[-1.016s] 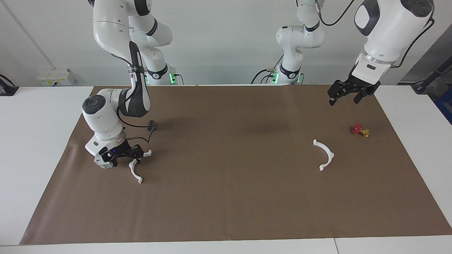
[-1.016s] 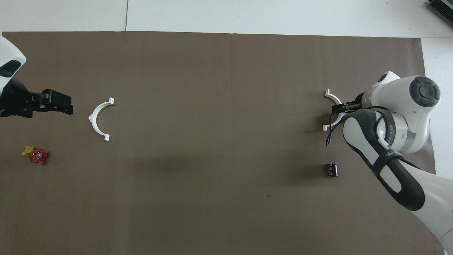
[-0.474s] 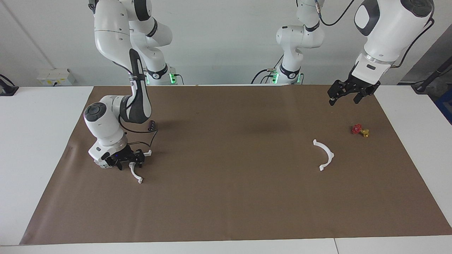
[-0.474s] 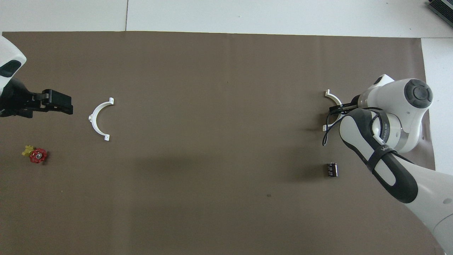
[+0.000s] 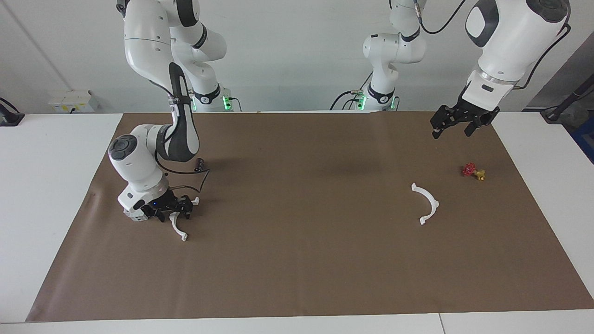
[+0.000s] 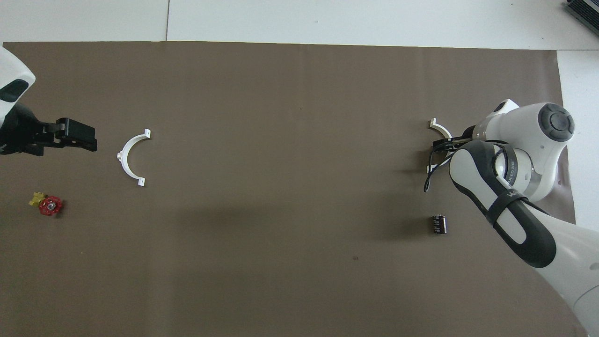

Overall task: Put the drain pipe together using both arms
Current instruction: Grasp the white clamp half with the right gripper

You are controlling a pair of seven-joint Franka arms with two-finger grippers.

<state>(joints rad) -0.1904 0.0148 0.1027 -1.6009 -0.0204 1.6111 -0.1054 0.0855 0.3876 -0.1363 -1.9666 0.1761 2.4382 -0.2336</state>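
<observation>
Now, at the facing view's lower left, the right gripper (image 5: 178, 209) is starting to close around its white half-ring (image 5: 177, 227) on the brown mat (image 5: 297, 260), narrower than a second ago: pickup looks imminent. Centre-right, the other half-ring (image 5: 428, 203) lies untouched. Upper right, the left gripper (image 5: 457, 121) waits, fingers apart.

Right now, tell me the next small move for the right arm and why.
Probably finish closing, then a short straight lift. The right gripper is down on the mat, its fingers around the middle of one half-ring, just starting to close on it. The other half-ring lies apart near the left arm's end, with the left gripper waiting in the air, so this piece has to travel toward it.
</observation>
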